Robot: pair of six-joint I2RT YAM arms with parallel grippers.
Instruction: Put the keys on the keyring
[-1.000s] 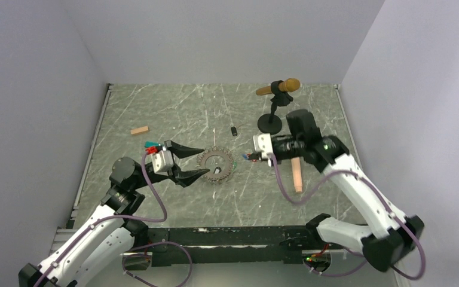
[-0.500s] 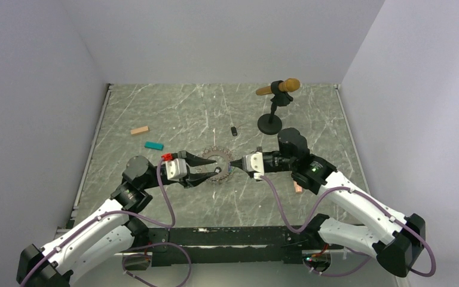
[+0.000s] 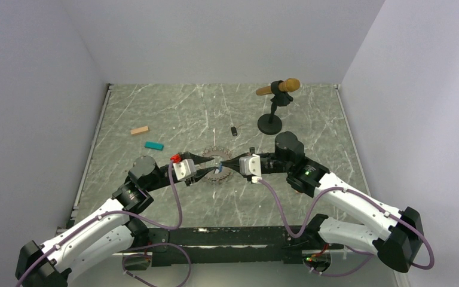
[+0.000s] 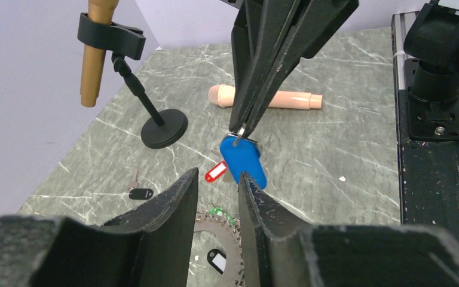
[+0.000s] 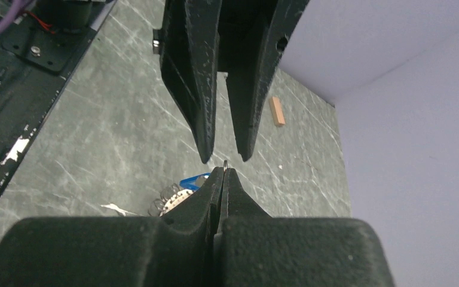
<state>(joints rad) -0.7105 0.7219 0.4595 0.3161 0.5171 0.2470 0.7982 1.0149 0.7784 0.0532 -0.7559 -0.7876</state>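
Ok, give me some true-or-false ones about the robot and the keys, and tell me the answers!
1. The right gripper pinches the little ring of the blue key. True.
2. The left gripper is shut tight. False: its fingers stand apart.
3. The keyring chain lies on the table. True.
4. The microphone lies flat on the table. False: it is clipped onto a black stand.
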